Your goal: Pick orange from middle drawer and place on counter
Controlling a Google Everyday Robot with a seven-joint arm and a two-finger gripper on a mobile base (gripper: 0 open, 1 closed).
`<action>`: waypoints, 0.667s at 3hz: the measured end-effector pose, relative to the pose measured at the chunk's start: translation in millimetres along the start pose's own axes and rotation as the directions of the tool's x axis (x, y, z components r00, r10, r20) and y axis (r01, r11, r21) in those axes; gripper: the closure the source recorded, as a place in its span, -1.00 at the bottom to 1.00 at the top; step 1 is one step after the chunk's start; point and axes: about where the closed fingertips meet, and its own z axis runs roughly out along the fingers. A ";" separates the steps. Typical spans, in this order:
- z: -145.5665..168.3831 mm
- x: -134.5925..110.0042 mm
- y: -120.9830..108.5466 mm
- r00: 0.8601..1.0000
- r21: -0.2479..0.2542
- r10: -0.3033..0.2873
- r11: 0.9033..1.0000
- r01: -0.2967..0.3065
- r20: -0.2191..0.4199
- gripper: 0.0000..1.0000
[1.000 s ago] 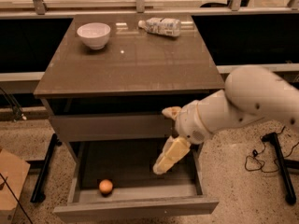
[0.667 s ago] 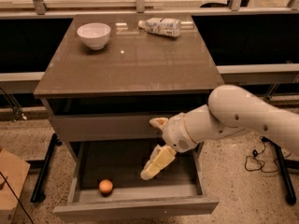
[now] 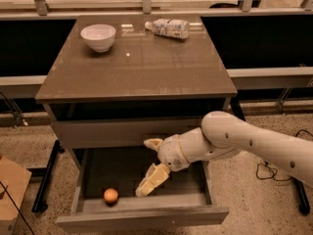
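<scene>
The orange (image 3: pixel 111 196) lies on the dark floor of the open middle drawer (image 3: pixel 142 218), near its front left. My gripper (image 3: pixel 147 169) is inside the drawer, to the right of the orange and a little above the floor. It is open and empty, with its lower finger (image 3: pixel 151 180) pointing down toward the drawer front. My white arm reaches in from the right. The counter (image 3: pixel 137 67) is the glossy top of the cabinet above.
A white bowl (image 3: pixel 98 36) stands at the counter's back left. A plastic bottle (image 3: pixel 168 28) lies at its back right. A cardboard box (image 3: pixel 11 190) sits on the floor at the left. Cables lie on the floor at the right.
My arm has moved left and lower in the drawer, bringing the gripper closer to the orange. The orange has not moved.
</scene>
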 end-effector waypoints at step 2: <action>50.9 24.1 -23.5 1.000 0.026 0.003 1.000 -0.004 0.019 -1.00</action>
